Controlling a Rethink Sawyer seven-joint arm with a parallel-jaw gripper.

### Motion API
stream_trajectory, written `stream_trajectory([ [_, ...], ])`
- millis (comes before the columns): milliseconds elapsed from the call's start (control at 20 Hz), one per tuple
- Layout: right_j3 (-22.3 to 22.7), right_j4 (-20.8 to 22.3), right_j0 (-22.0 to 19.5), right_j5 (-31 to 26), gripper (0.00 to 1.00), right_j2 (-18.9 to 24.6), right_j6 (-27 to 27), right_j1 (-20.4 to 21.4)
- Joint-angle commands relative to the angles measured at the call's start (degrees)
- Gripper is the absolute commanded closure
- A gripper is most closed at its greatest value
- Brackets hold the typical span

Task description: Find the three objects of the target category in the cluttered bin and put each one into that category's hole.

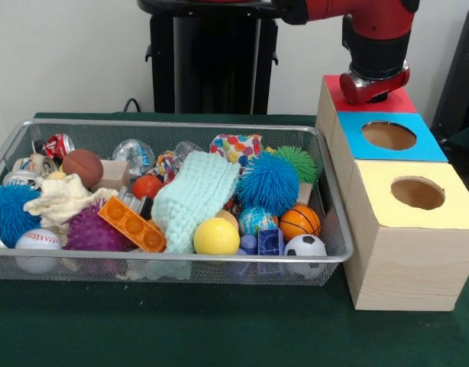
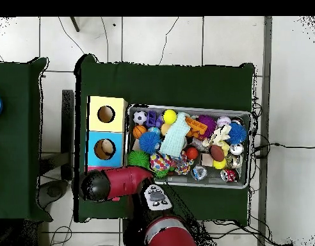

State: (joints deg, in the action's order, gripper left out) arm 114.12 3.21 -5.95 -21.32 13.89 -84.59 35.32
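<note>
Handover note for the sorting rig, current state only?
Hand: over the red-topped box at the far end of the box row; open or shut not visible, nothing seen held.
Blue box and yellow box: holes look empty from the front.
Wire bin is full: yellow ball, mini basketball, soccer ball, baseball, mint cloth.
Target category unclear; deliveries not confirmable.

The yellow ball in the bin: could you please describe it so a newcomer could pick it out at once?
Look in the wire bin, at the front wall facing the camera, about midway along. The yellow ball sits there at the lower end of the mint cloth. It is the only plain, smooth yellow ball; the soccer ball and basketball to its right are patterned.
</note>
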Motion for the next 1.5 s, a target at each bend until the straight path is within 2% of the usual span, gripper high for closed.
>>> stream_trajectory([
  [50,-5.37,-1.57,2.3,9.08,1.0,-1.32,-12.87,-6.22],
  [200,-3.6,-4.43,1.9,6.4,1.0,-1.54,-14.93,-4.51],
  [350,-5.3,-3.57,2.27,4.72,1.0,-2.97,-13.1,-5.2],
  [450,-6.56,-2.73,3.22,0.0,1.0,-5.26,-11.96,-4.48],
  [500,-6.61,-2.8,3.38,-4.66,1.0,-6.6,-11.76,-3.64],
  [600,-6.71,-3.41,3.37,-7.85,1.0,-7.67,-12.19,-1.46],
  [750,-7.24,-4.09,2.88,-7.94,1.0,-7.01,-11.78,0.96],
  [800,-7.5,-4.38,3.21,-9.52,1.0,-7.62,-12.24,1.65],
  [1050,-6.42,-4.67,3.65,-7.35,1.0,-8.47,-13.26,2.54],
  [1500,-4.71,-6.23,4.62,-8.66,1.0,-9.42,-13.68,5.31],
])
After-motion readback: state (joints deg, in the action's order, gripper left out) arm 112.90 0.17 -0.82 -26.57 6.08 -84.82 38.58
